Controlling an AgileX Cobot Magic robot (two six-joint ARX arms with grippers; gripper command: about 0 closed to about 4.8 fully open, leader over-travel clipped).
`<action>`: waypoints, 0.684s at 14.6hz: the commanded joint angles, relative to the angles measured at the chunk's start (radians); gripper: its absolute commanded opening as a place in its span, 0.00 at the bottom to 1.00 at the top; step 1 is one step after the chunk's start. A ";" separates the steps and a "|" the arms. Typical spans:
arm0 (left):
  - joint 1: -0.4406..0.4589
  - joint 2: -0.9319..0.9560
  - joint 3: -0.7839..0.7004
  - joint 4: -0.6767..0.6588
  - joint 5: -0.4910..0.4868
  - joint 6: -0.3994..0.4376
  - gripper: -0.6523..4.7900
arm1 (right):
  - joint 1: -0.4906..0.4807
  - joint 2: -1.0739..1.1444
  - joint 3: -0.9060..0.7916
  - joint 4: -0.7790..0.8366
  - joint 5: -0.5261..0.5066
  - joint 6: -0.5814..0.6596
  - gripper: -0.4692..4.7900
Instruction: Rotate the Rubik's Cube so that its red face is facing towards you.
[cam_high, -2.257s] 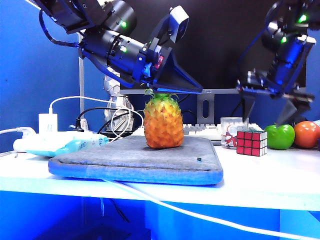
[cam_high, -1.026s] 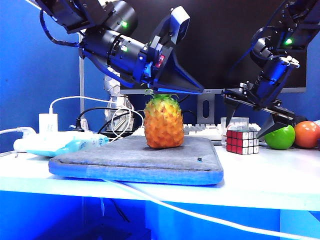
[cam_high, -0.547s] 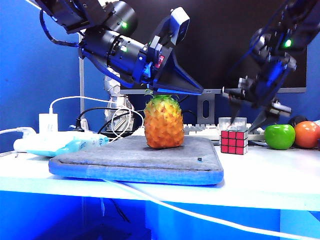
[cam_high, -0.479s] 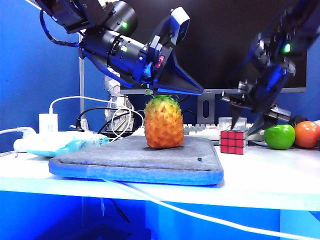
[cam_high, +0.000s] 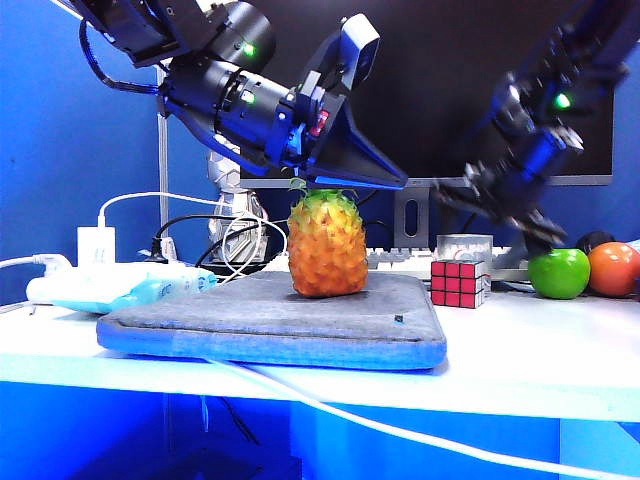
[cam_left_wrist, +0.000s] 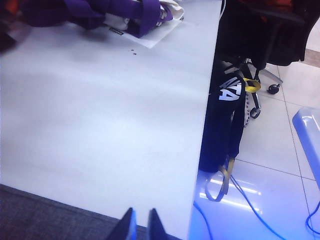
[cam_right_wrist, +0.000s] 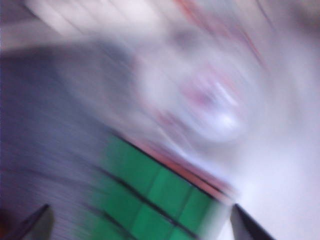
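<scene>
Red stickers on the Rubik's Cube (cam_high: 457, 283) face the exterior camera, so we read that side as the red face (cam_high: 452, 284). The cube sits on the white worktop (cam_high: 540, 350) just off the right edge of the grey pad (cam_high: 270, 320), in front of a clear cup (cam_high: 465, 246) and well left of the green apple (cam_high: 559, 273) and the orange fruit (cam_high: 613, 267) at the worktop's right edge. Our right gripper (cam_high: 490, 205) hangs blurred above the cube, apart from it; its wrist camera shows both fingertips (cam_right_wrist: 32, 225) spread wide either side of the cube's green face (cam_right_wrist: 152, 197) (heavily smeared). Our left gripper (cam_left_wrist: 139, 227) is raised over the toy pineapple (cam_high: 327, 246) standing on the pad, fingers pressed nearly together on nothing.
</scene>
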 joint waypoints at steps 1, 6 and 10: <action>-0.008 -0.004 0.004 0.012 0.009 -0.008 0.21 | 0.027 -0.006 0.039 0.029 0.014 0.018 1.00; -0.010 -0.004 0.004 -0.011 0.011 -0.014 0.21 | 0.039 0.052 0.134 -0.084 0.071 0.002 1.00; -0.010 -0.004 0.003 -0.027 0.012 -0.014 0.21 | 0.050 0.052 0.134 -0.157 0.154 -0.045 1.00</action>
